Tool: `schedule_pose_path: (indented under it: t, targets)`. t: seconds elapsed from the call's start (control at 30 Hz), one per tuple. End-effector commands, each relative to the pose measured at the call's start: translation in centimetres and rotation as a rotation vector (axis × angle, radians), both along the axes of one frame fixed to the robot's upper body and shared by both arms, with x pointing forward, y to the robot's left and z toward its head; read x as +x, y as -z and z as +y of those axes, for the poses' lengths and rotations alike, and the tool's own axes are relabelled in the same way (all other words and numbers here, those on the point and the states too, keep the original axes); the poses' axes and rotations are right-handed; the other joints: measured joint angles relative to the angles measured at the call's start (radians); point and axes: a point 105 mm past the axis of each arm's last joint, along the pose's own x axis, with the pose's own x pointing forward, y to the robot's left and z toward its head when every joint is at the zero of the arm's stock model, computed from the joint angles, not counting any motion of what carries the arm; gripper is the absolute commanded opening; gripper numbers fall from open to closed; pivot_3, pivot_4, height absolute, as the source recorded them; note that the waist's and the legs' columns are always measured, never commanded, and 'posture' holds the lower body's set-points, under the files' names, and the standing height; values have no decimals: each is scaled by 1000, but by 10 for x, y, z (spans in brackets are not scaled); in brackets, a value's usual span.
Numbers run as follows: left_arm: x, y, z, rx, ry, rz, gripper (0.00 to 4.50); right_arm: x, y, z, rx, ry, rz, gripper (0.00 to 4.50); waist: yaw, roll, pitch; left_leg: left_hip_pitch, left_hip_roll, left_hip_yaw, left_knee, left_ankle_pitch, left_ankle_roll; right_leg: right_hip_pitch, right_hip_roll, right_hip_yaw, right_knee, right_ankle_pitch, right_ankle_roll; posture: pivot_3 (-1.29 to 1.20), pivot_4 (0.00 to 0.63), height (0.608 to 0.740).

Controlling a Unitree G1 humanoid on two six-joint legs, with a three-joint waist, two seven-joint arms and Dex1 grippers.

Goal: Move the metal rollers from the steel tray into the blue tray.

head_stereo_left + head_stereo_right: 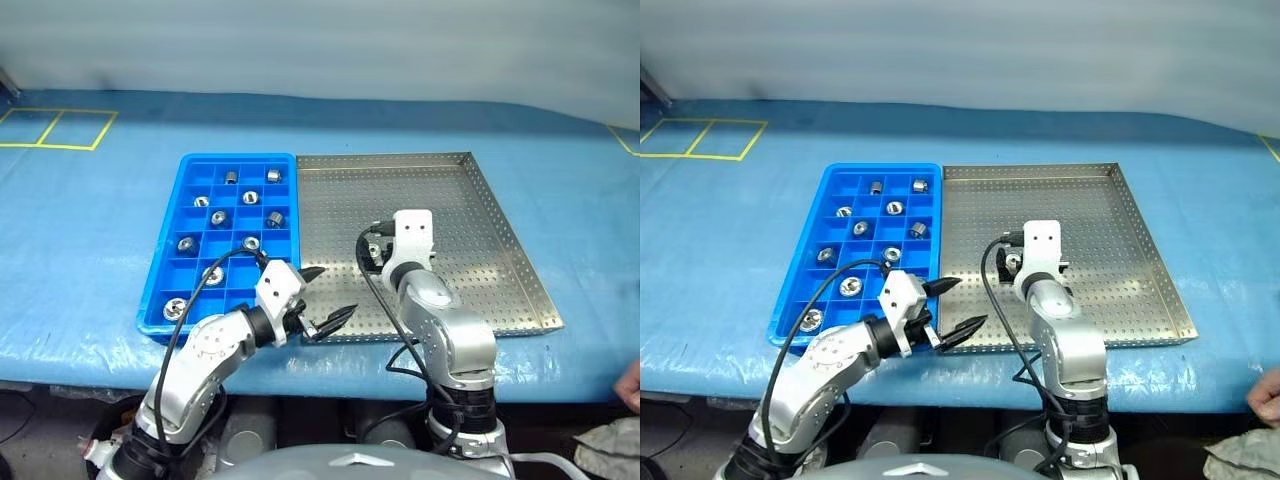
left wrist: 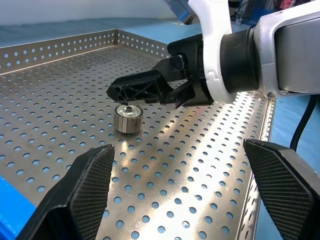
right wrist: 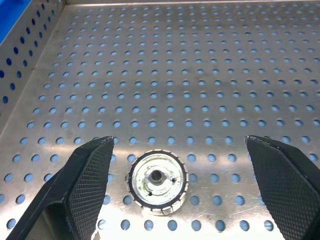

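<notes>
1. The left gripper (image 1: pixel 325 298) is nearest to the robot. It hangs over the near rim of the steel tray (image 1: pixel 500 225), close to the corner where that tray meets the blue tray (image 1: pixel 168 258). Its two black fingers are spread wide and hold nothing.

2. A little farther in is the right gripper (image 2: pixel 131 91). It points down at the steel tray. Its fingers are spread wide too, and nothing is between them yet.

3. Only one of the metal rollers (image 3: pixel 157 182) is left in the steel tray. It stands on its flat end on the holed floor, with its round hole looking straight up. So its long way goes up and down, not sideways.

4. This is the big thing for the next move: in the right wrist view the roller sits between the two open fingers, closer to one of them. The right gripper is just above it. I think it needs to drop a bit and then squeeze the round sides.

5. The right arm is much closer to this roller than the left arm.

6. Farther off, the blue tray sits touching the steel tray's left side. About ten rollers rest in its little square boxes, and some boxes are free.
</notes>
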Motion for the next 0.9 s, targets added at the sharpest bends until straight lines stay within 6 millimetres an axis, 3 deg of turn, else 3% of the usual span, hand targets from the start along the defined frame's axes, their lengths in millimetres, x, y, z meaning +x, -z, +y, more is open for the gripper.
schedule_pose_path:
  t: [0.03,0.27,0.37,0.57,0.6,0.73,0.9]
  targets:
    - [-5,-14,-5,-21,24,-56,4500,3,-1,9,8,-40,-32,4453,1,0,0,0,0,0,0,0,0,0,0,0,0,0,0,235,150,740]
    - [-6,-14,-4,-20,21,-55,4500,8,13,4,-17,-28,-15,4453,3,0,0,0,0,0,0,0,0,0,0,0,0,0,0,247,150,740]
    - [-7,-14,-4,-20,19,-53,4500,8,16,-3,-20,-6,-14,3854,4,0,0,0,0,0,0,0,0,0,0,0,0,0,0,247,150,740]
    - [-7,-14,-3,-24,17,-53,4500,8,11,-7,-38,-12,-38,1838,7,0,0,0,0,0,0,0,0,0,0,0,0,0,0,248,150,740]
    - [-7,-14,-2,-23,14,-58,4500,8,10,-8,-41,-13,-40,1698,7,0,0,0,0,0,0,0,0,0,0,0,0,0,0,251,150,740]
    - [-3,-17,6,-16,-31,-88,4500,10,2,-10,-55,-28,-60,1705,8,0,0,0,0,0,0,0,0,0,0,0,0,0,0,272,150,740]
    - [6,-27,28,-8,-145,-190,4500,9,-34,19,-67,-244,-154,1705,14,0,1,0,0,0,0,0,0,0,0,0,0,0,0,308,150,740]
